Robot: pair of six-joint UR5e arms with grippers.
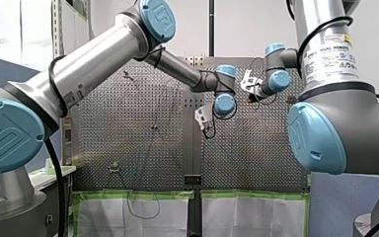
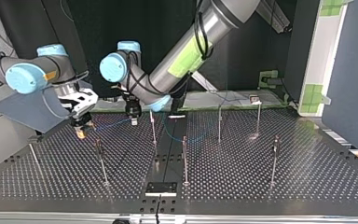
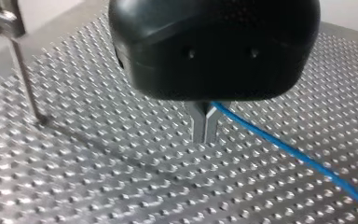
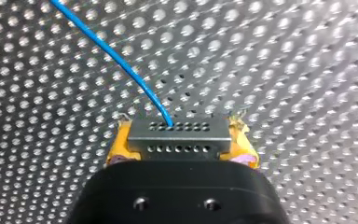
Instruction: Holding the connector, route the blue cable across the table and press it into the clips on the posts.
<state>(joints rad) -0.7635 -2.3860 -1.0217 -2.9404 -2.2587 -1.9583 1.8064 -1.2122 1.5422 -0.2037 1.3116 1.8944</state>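
Observation:
In the right wrist view the yellow pads [image 4: 119,142] of my right gripper [image 4: 179,148] are shut on a grey metal connector [image 4: 177,131]. The blue cable [image 4: 121,60] leaves its top face and runs away over the perforated table. In the top view my right gripper [image 2: 80,128] hangs low at the left, and the cable [image 2: 112,123] spans to my left gripper [image 2: 134,121]. In the left wrist view, its metal fingers [image 3: 198,122] stand pressed together just above the table. The cable [image 3: 279,144] comes out at their root and trails off beside them.
Thin upright posts with clips stand across the table: one [image 2: 153,128] just beside my left gripper, others at the middle [image 2: 185,158] and right [image 2: 274,158], plus one [image 2: 101,161] in front of my right gripper. A post [image 3: 25,79] stands off to the side of my left gripper.

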